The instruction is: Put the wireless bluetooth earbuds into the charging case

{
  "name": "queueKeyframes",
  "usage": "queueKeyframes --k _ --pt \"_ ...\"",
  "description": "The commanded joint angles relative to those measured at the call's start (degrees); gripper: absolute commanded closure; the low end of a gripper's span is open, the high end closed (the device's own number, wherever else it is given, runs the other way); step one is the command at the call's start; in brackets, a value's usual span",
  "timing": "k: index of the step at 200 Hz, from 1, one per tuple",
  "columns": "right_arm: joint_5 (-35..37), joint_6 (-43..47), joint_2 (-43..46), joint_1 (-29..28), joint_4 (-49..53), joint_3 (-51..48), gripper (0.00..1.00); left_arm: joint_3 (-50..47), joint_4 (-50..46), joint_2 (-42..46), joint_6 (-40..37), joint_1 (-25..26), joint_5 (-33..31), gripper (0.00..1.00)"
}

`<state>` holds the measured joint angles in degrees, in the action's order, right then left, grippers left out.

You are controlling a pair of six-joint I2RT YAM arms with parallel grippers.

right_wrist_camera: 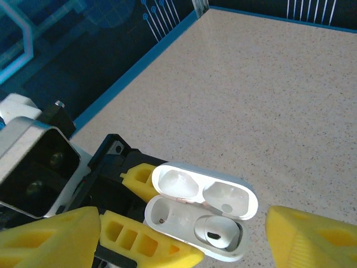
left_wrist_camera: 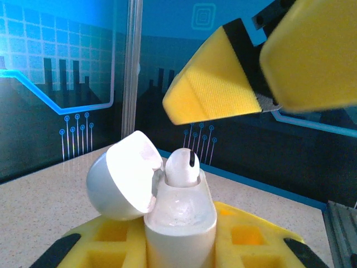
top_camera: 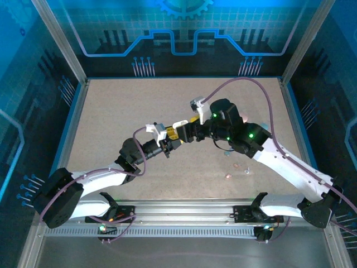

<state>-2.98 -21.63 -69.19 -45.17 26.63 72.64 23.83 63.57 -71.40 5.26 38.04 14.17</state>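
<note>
From above, the left gripper (top_camera: 166, 144) and right gripper (top_camera: 184, 129) are seen tip to tip mid-table; pale specks (top_camera: 237, 165) nearby are possibly loose buds. Left wrist: a glossy white plastic charging case (left_wrist_camera: 179, 218), lid open, is clamped by the left gripper, one white earbud (left_wrist_camera: 183, 166) seated inside. Right wrist: the right gripper's fingers (right_wrist_camera: 312, 240) are held wide apart, empty.

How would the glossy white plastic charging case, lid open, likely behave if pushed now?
The glossy white plastic charging case looks rigid and probably slippery. Its hinged lid stands open, likely flopping if bumped. The protruding white earbud may pop out.
</note>
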Motion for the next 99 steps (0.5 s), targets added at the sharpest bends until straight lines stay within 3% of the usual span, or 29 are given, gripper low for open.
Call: queueKeyframes --k 1,23,41,68,99 --pt "3.5 -2.8 2.6 1.3 0.6 1.0 0.21 -1.1 3.2 1.9 -2.7 0.3 0.9 0.85" --pt "14.6 -8.1 5.2 3.6 6.9 0.4 0.25 -1.5 2.6 2.6 -4.1 0.3 1.2 0.85" --pt "19.6 -16.2 8.1 11.6 15.7 -2.9 0.35 -1.8 0.7 3.9 -5.2 0.3 0.5 0.85" --pt "10.7 -24.1 12.4 29.1 22.1 -13.8 0.40 -2.3 0.0 4.9 -5.5 0.3 0.3 0.85" --pt "6.7 -24.3 13.4 41.4 23.5 -25.8 0.38 -2.3 0.3 4.9 -5.4 0.2 0.4 0.85"
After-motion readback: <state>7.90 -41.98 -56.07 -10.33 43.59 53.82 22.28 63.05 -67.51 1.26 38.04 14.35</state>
